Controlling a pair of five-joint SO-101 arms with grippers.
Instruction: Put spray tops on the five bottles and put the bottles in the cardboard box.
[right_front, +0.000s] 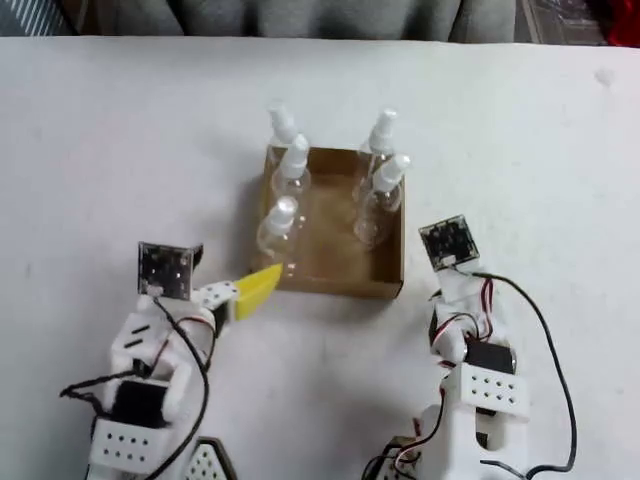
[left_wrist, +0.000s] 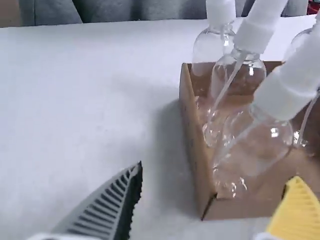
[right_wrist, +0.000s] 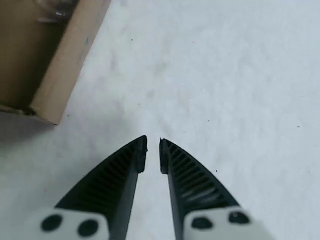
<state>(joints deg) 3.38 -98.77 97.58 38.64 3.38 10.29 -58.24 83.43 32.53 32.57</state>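
Five clear bottles, all upright: long axis vertical, white spray tops uppermost. They form two rows running from the near side to the far side of the cardboard box, three on the left and two on the right. The nearer three sit plainly inside the box. The two farthest stand at the far wall; inside or just beyond it, cannot tell. Left wrist view: a thin dip tube shows through one clear body, slanting down from the cap. Box sits open side up on the white table.

Left gripper: jaws wide apart, holding nothing. Yellow finger is near the box's near-left corner; grey finger is over bare table beside the box's left wall.

Right gripper: black fingers almost together, a thin slit between the tips, nothing gripped. It is over bare table just off the box's near-right corner.
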